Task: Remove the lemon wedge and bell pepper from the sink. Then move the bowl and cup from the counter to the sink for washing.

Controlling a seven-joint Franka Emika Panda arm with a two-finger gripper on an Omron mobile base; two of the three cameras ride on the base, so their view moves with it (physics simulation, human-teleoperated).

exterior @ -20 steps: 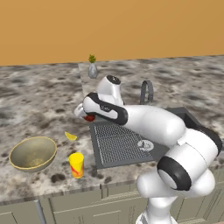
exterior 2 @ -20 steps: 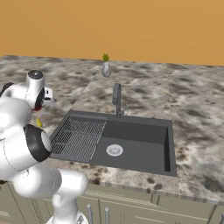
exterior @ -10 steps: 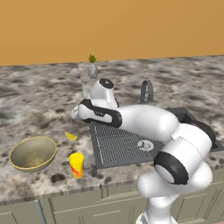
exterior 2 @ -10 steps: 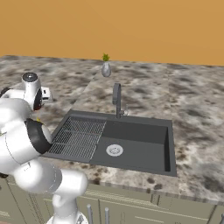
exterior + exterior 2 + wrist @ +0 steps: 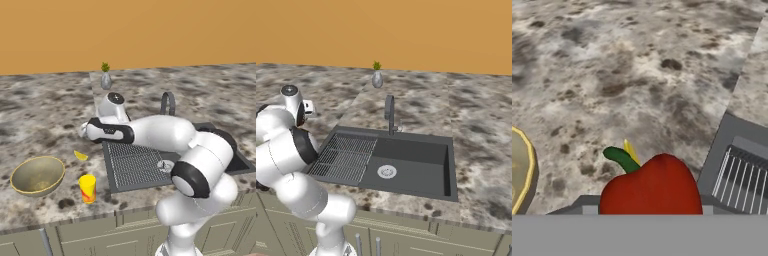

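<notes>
Gripping the bell pepper (image 5: 654, 187) across its smooth, firm, probably slippery body, the gripper (image 5: 85, 131) stands part-open above the counter (image 5: 40, 125), left of the sink (image 5: 406, 165).

I see a mottled grey-and-brown stone counter (image 5: 45, 105) running the full width of my view, with a flat orange wall (image 5: 125, 30) rising behind it. Against that wall, near the back edge of the counter, stands a small grey vase (image 5: 377, 79) holding a sprig of green plant (image 5: 376, 65), upright and well apart from anything else loose on the surface. Below the counter's front edge I can make out beige cabinet fronts (image 5: 406, 240) with slim metal handles (image 5: 358, 244).
</notes>
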